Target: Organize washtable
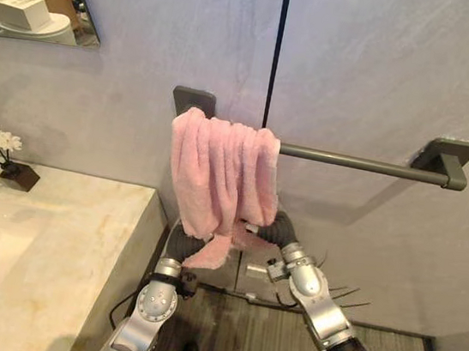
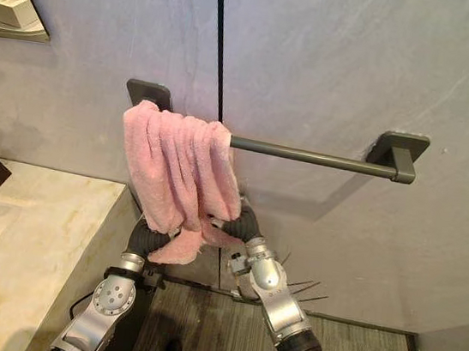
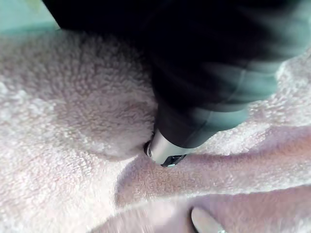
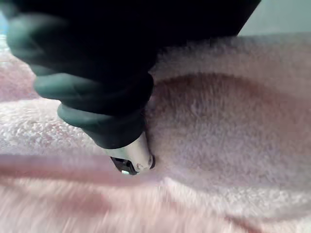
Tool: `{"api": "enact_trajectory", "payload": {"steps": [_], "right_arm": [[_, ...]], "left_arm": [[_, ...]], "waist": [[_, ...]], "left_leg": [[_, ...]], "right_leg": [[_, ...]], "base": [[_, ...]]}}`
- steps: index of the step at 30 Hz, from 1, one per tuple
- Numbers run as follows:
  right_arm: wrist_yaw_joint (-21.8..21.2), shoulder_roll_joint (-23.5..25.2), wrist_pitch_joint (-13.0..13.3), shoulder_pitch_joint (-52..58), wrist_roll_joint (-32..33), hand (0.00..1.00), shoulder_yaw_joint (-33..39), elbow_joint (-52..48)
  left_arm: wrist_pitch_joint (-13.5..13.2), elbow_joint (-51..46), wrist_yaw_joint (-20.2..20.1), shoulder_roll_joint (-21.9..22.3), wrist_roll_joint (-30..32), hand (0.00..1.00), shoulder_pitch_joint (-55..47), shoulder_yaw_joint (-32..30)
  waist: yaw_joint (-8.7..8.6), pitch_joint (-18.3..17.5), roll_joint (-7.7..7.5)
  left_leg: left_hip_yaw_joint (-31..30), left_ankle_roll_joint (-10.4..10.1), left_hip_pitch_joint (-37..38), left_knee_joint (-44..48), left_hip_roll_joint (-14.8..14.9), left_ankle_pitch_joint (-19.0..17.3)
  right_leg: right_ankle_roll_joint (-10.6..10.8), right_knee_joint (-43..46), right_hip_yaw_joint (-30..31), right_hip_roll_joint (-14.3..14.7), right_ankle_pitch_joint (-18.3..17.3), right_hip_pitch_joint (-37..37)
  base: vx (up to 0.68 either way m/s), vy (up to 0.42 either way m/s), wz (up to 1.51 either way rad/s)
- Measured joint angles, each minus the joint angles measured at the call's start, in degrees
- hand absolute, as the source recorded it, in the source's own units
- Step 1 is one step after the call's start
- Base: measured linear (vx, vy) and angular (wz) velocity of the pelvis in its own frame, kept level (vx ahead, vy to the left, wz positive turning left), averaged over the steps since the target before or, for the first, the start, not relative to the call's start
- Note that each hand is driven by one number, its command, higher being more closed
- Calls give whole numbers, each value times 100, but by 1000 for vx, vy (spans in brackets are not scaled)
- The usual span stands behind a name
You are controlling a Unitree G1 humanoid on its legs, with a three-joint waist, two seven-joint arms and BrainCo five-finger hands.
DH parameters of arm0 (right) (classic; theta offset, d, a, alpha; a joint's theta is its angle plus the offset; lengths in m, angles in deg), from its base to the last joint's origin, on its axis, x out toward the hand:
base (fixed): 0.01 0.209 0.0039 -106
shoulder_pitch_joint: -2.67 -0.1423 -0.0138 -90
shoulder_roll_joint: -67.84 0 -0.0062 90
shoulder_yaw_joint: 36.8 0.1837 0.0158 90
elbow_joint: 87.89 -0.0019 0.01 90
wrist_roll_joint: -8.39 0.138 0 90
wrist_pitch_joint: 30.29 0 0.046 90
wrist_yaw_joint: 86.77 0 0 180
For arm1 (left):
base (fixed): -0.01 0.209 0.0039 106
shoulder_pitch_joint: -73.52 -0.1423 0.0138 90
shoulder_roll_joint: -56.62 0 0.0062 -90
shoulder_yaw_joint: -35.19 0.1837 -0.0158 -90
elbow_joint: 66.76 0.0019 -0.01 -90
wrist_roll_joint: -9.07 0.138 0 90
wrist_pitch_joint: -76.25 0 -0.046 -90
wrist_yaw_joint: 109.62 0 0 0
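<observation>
Your pink towel (image 1: pixel 217 173) hangs bunched over the left end of the towel bar (image 1: pixel 349 162). The rest of the bar is bare, so I judge it hung but not yet spread. Your left hand (image 1: pixel 179 242) and right hand (image 1: pixel 279 229) are buried in its lower edge; you cannot tell whether their fingers grip it.

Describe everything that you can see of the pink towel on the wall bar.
The pink fluffy cloth towel hangs bunched in folds over the left end of the dark grey metal wall bar, not spread out. Its pile looks soft and thick. One lower corner trails below the rest. The left robot hand and the right robot hand both touch its lower part.
</observation>
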Motion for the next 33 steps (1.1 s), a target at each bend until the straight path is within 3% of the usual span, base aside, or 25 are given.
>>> {"api": "enact_trajectory", "payload": {"steps": [10,23,33], "right_arm": [[66,201,108,760,-122,100,745,-387],[63,660,241,959,-111,100,1301,-380],[63,713,234,910,-67,100,1421,-315]], "left_arm": [[-4,-61,-326,394,-229,100,9,-11],[36,-84,-729,600,-415,100,139,31],[81,55,-750,610,-424,100,291,55]], "waist": [[-44,-21,-55],[-339,-14,-90],[-520,-12,-91]], "left_leg": [[193,3,88,-46,-1,-13],[489,17,106,-10,-3,-149],[558,15,192,-11,1,-228]], "right_leg": [[4,37,176,4,-2,-30],[30,44,483,2,-18,-165],[44,2,586,4,-29,-109]], "base": [[-27,-2,-9],[15,4,-12],[7,-3,-5]]}}
